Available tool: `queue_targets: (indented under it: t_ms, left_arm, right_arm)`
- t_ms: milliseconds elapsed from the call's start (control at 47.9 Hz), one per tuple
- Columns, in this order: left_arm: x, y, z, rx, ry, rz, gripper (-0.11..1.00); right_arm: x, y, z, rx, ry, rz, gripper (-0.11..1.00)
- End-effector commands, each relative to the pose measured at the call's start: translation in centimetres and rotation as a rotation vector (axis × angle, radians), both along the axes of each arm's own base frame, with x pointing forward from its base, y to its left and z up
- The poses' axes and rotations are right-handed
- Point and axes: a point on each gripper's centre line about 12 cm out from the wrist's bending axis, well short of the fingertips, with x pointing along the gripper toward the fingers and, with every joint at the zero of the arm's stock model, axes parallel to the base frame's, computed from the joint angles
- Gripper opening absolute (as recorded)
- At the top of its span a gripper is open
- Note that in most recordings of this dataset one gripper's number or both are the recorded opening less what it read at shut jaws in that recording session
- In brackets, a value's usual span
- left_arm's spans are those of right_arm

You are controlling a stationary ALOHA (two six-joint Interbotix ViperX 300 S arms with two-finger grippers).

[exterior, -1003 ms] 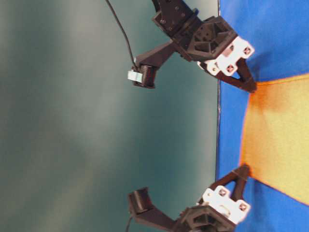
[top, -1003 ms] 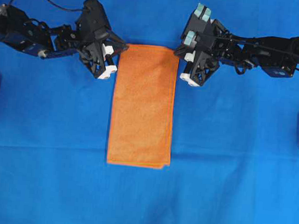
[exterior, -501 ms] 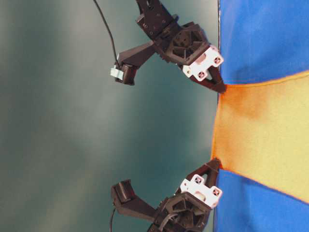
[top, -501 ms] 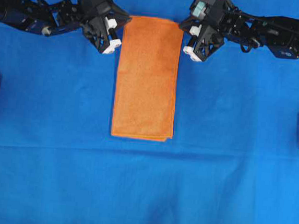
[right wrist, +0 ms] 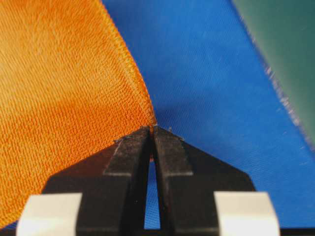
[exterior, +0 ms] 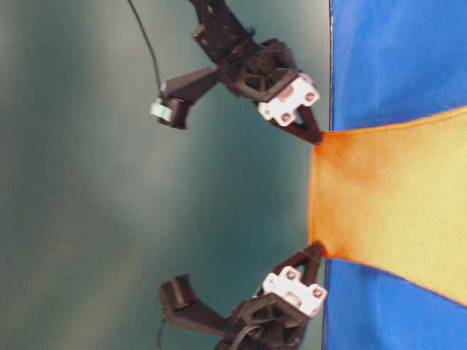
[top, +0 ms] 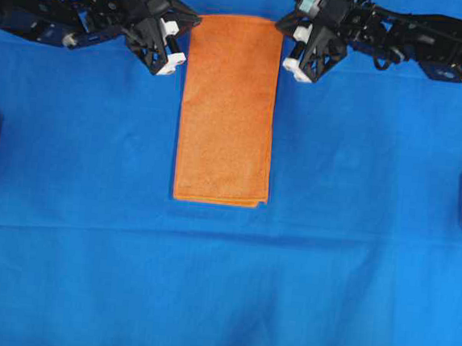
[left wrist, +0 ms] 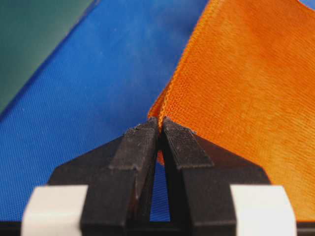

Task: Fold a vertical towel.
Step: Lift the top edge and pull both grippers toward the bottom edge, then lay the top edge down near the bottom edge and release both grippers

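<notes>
The left gripper (top: 192, 30) sits at the far-left corner of the orange microfibre towel (top: 227, 112), and the left wrist view shows its two black fingers (left wrist: 140, 147) pressed together on that stitched corner, with only a sliver of cloth between the tips. The towel itself lies as a tall, narrow rectangle on the blue table cloth (top: 355, 232), long axis running away from the robot, its near edge flat and showing doubled layers at the bottom-right corner. Moving right, the far short edge spans between the two arms; in the table-level view that edge is raised clear of the table and stretched taut between the pinch points, while the rest slopes down to the cloth. At the far-right corner the right gripper (top: 281, 24) is likewise clamped, its fingers (right wrist: 135, 152) meeting on the hem in the right wrist view.

Judging from this, the step in hand is the lift of the far edge, the start of a fold that halves the towel's length. The next move likely calls for both arms to carry the held corners together towards the near edge, keeping level and evenly spaced so the edge stays straight and the towel does not skew. The corners should come down aligned with the near corners before the fingers let go; too much pull could drag the whole towel along the table cloth instead of folding it.
</notes>
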Motion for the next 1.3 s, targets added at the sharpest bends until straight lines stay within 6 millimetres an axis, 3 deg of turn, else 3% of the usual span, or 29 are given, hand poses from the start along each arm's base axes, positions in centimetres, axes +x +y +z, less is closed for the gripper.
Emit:
queue_targets:
  t_ms: [0, 146, 355, 856, 1086, 1274]
  left_arm:
    - [0.0, -0.4, 2.5, 0.025, -0.044, -0.011, 0.02]
    - [0.0, -2.2, 4.5, 0.031, -0.053, -0.053, 0.02]
    - [0.4, -5.4, 5.2, 0.0, 0.0, -0.14, 0.02]
    - [-0.6, -14.8, 4.9, -0.095, 0.067, -0.356, 0.02]
    - [-0.3, -18.8, 4.0, -0.176, 0.077, -0.425, 0.02]
    - [0.0, -20.2, 2.2, -0.207, 0.126, -0.447, 0.02]
  right_arm:
    - [0.0, -0.2, 2.8, -0.033, -0.05, -0.003, 0.03]
    - [0.0, 1.1, 4.7, -0.043, -0.066, 0.021, 0.03]
    - [0.3, 4.6, 6.3, -0.04, -0.082, 0.096, 0.03]
    - [0.8, 15.0, 4.3, 0.076, 0.001, 0.305, 0.03]
    - [0.5, 18.5, 3.4, 0.135, 0.041, 0.358, 0.03]
    - [0.1, 20.0, 2.2, 0.177, 0.063, 0.367, 0.03]
